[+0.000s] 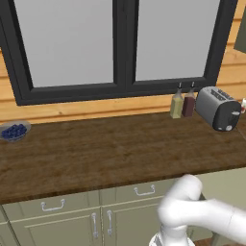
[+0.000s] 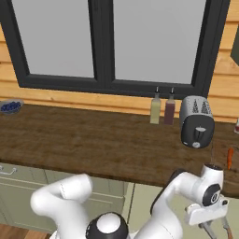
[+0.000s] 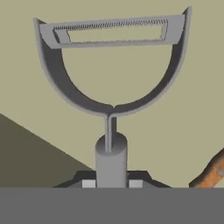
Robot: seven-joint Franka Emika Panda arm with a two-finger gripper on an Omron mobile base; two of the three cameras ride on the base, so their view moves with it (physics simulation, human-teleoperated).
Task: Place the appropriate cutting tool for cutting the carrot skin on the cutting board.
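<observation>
toaster (image 1: 218,108), two bottles (image 1: 182,102), blueberry bowl (image 1: 14,131)

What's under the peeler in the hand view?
A flat beige surface lies under the peeler, with an orange-brown object at the lower right. The handle's lower end is hidden between the gripper fingertips.

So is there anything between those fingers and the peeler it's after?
No. In the hand view the peeler's grey handle sits right between the fingers, which are shut on it. An orange thing, probably a knife's wooden handle, lies off to one side.
</observation>
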